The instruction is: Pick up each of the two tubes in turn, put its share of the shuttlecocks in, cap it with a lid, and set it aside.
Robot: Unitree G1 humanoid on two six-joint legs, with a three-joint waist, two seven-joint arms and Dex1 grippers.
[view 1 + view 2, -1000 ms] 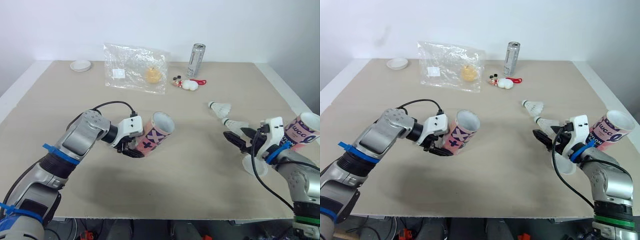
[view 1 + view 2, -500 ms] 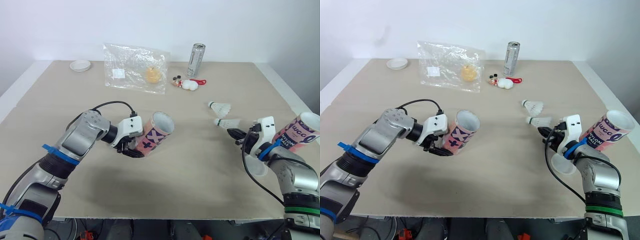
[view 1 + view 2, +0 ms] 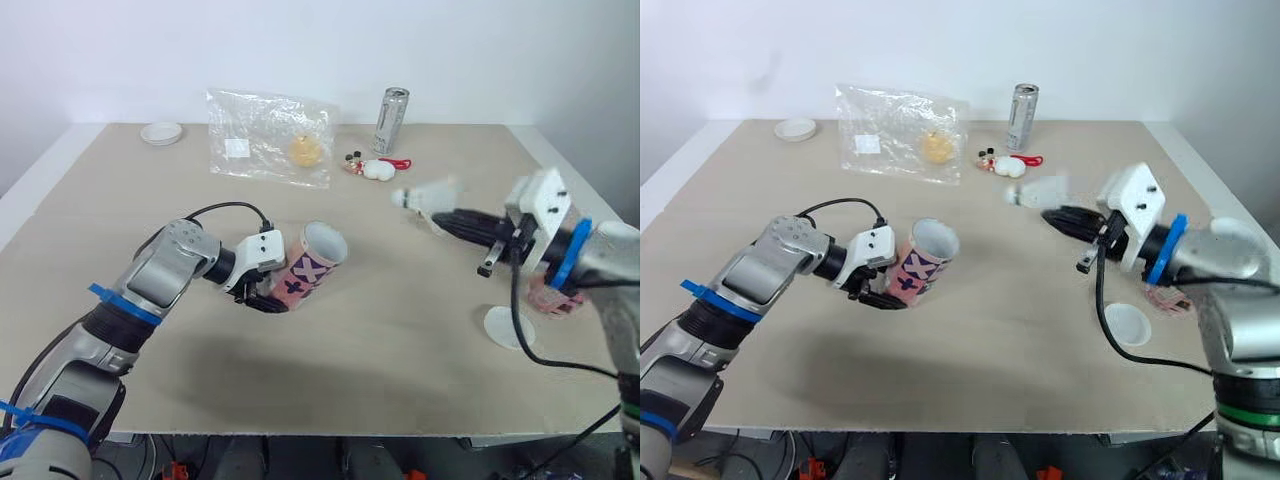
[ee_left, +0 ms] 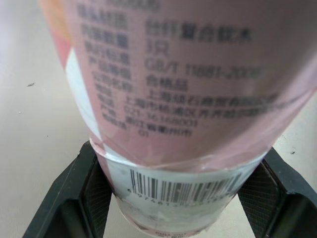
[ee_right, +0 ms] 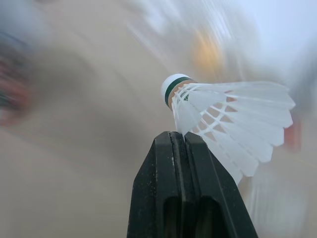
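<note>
Left gripper [image 3: 264, 292] is clamped round the bottom end of the pink tube [image 3: 314, 262], which is tilted with its open mouth pointing up and to the right. Right gripper [image 5: 176, 137] has its fingers pinched shut on the feather skirt of a shuttlecock [image 5: 225, 124], up in the air well to the tube's right. It weighs next to nothing and the feathers crush easily, so I'd say a light pinch nearer the cork is safer. Half a second ago that arm was low by the table, further from the tube. Now it's lifted and swung closer.
</note>
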